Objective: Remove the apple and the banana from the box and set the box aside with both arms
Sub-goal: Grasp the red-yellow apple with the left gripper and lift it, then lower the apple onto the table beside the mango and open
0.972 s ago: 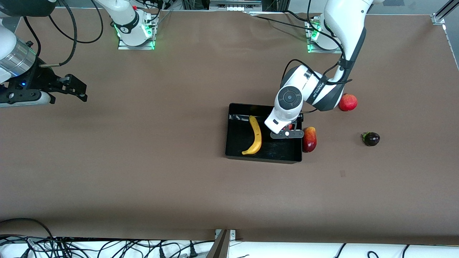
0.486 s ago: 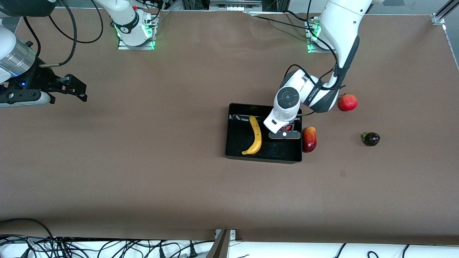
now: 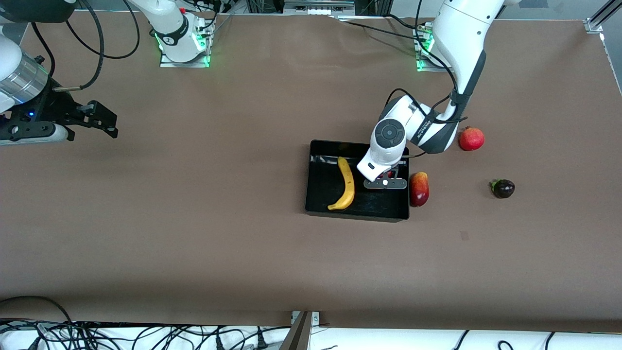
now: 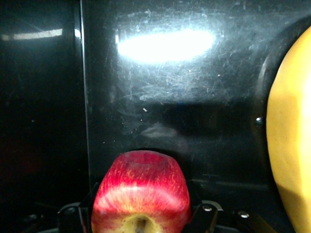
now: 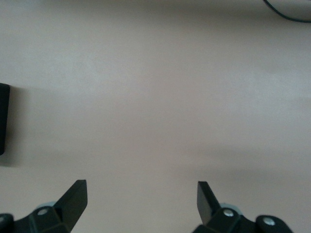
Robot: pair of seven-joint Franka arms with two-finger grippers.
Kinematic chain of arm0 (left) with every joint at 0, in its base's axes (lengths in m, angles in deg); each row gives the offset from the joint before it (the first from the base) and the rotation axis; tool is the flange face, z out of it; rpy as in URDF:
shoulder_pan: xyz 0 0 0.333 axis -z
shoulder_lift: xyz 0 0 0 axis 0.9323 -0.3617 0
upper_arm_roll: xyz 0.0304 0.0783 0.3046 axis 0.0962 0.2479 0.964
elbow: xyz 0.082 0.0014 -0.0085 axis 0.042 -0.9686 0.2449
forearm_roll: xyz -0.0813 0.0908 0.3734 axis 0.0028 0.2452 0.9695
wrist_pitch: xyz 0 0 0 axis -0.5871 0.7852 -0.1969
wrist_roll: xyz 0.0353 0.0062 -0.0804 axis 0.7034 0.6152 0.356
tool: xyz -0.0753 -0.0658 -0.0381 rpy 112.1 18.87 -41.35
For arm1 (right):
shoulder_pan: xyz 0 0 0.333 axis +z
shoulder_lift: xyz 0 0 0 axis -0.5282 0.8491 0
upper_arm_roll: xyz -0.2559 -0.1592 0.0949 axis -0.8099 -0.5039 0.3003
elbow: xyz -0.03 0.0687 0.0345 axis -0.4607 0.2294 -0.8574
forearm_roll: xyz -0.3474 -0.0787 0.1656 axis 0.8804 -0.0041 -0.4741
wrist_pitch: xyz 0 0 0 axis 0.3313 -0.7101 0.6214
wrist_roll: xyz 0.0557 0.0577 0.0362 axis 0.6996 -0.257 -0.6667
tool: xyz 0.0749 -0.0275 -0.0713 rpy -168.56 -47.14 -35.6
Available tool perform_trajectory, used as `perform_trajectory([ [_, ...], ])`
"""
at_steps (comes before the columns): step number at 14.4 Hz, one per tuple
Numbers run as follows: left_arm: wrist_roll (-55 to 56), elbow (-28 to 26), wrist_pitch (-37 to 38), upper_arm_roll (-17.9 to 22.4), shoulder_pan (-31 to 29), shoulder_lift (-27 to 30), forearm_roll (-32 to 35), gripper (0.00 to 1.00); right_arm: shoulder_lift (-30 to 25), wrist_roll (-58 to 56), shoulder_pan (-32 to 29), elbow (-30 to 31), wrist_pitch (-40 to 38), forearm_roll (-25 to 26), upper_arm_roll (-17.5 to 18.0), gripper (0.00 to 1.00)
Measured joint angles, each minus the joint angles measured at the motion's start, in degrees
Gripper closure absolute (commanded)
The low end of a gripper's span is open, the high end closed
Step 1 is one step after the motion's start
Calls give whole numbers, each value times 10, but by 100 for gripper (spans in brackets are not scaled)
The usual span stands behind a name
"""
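Note:
The black box [image 3: 374,203] lies mid-table with the yellow banana [image 3: 346,183] inside it. My left gripper [image 3: 388,175] is low over the box's end toward the left arm's side, shut on the red-yellow apple [image 4: 141,191]. The left wrist view shows the box's glossy floor [image 4: 170,97] close under the apple and the banana [image 4: 291,145] beside it. The mango [image 3: 419,189] lies on the table against the box's outer wall. The pomegranate [image 3: 471,139] and the dark purple fruit [image 3: 503,188] lie toward the left arm's end. My right gripper [image 3: 104,121] waits open and empty at the right arm's end.
The brown table cover [image 3: 194,218] is bare around the box apart from the fruit. The two arm bases [image 3: 182,46] stand at the table's edge farthest from the front camera. Cables [image 3: 146,335] hang along the table's nearest edge.
My left gripper has shifted slightly further in over the box and a little lower, and has closed on the apple. The right arm has not moved.

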Motion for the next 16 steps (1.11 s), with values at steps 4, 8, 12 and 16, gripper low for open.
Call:
perform_trajectory([
  [4, -1, 41, 58, 4, -6, 30, 0, 72, 0, 0, 0, 0, 0, 0, 0, 0],
  [8, -61, 88, 230, 6, -41, 104, 1, 72, 0, 0, 0, 0, 0, 0, 0, 0],
  [12, -222, 45, 268, 8, -125, 127, 1, 70, 0, 0, 0, 0, 0, 0, 0, 0],
  [16, -292, -89, 133, 8, -186, 121, 2, 60, 0, 0, 0, 0, 0, 0, 0, 0],
])
